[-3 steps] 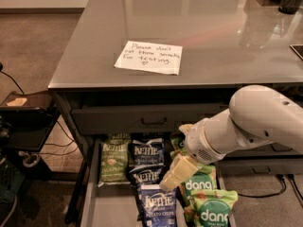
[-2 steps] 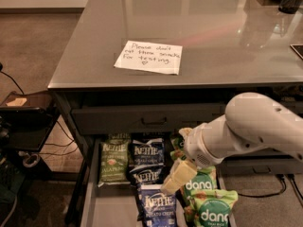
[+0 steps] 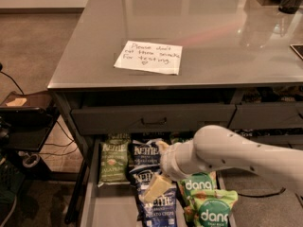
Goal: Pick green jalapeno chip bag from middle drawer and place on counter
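Gripper point(image 3: 156, 189) down in the open drawer point(image 3: 113, 208), over the blue bags point(image 3: 146, 155), just right of the green chip bag point(image 3: 113, 162); fully open.

Chip bag point(image 3: 113, 161) in drawer point(image 3: 111, 208), jaws to its right, note point(image 3: 149, 57) on counter point(image 3: 222, 37)

The gripper point(image 3: 156, 189), at 6 o'clock, covers part of the blue KETTLE bags point(image 3: 144, 153). The arm point(image 3: 236, 155) runs off the frame at 4 o'clock and hides the tops of the dang bags point(image 3: 210, 215). The frame cuts the middle drawer point(image 3: 113, 208) at 6 o'clock and the counter point(image 3: 213, 37) at 3 o'clock.
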Controlling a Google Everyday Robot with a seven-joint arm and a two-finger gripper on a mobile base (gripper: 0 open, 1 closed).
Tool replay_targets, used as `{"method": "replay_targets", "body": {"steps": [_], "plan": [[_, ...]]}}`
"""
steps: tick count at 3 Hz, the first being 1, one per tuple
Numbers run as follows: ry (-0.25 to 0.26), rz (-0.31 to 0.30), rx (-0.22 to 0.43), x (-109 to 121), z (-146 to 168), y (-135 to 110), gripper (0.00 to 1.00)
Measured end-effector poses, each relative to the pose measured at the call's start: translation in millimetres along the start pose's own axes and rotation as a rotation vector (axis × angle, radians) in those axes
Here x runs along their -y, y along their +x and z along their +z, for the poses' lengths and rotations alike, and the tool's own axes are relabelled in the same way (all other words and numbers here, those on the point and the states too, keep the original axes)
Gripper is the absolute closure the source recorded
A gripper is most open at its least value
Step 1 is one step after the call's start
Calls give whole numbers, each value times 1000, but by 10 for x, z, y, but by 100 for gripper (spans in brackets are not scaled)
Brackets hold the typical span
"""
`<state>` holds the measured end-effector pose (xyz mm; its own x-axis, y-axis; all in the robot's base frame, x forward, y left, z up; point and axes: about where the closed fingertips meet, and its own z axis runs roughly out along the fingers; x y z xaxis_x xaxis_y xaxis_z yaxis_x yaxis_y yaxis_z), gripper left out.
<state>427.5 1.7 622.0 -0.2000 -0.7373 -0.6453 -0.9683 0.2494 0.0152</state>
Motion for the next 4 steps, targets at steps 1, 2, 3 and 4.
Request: {"method": "replay_targets", "body": {"steps": [1,2,3,4], "plan": [[26,-63,62,102,492,-150,0],[68,-128,113,282,1027,-406,0],[68,-128,113,282,1027,-405,0],[72,-152,103,307,1177,-294,0]]}}
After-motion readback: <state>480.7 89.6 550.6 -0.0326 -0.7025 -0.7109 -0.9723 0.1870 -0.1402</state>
